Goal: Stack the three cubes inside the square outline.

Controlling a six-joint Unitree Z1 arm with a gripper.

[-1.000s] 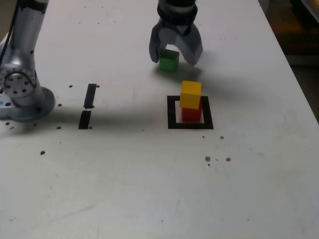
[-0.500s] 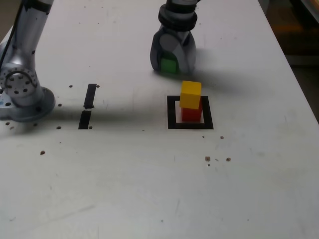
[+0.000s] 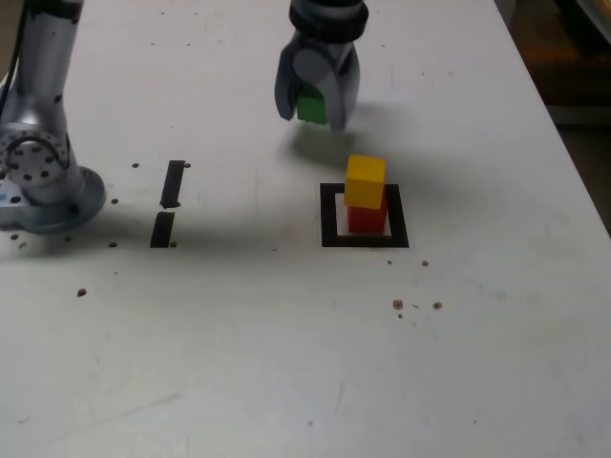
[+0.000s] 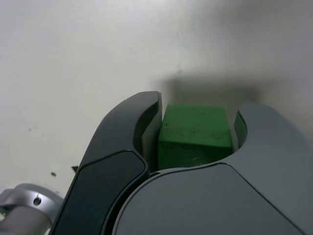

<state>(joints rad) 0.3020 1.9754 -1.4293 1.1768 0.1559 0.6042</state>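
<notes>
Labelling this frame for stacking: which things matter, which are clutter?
Matter: green cube held in the gripper; yellow cube on red cube; square outline.
Clutter: two tape strips; dark specks; arm base.

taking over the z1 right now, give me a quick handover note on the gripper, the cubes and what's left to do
Gripper: shut on the small solid green cube, fingers on its two opposite sides; it looks lifted off the white table, with a shadow beneath it.

Cubes: the small solid yellow cube sits on the small solid red cube, both inside the black tape square outline. The gripper is beyond the stack, toward the exterior view's left.

Done: two cubes stacked, third one grasped.

Left: carry the green cube over the stack, set it squarely on the yellow cube, open and pull away without knocking the tower.
</notes>
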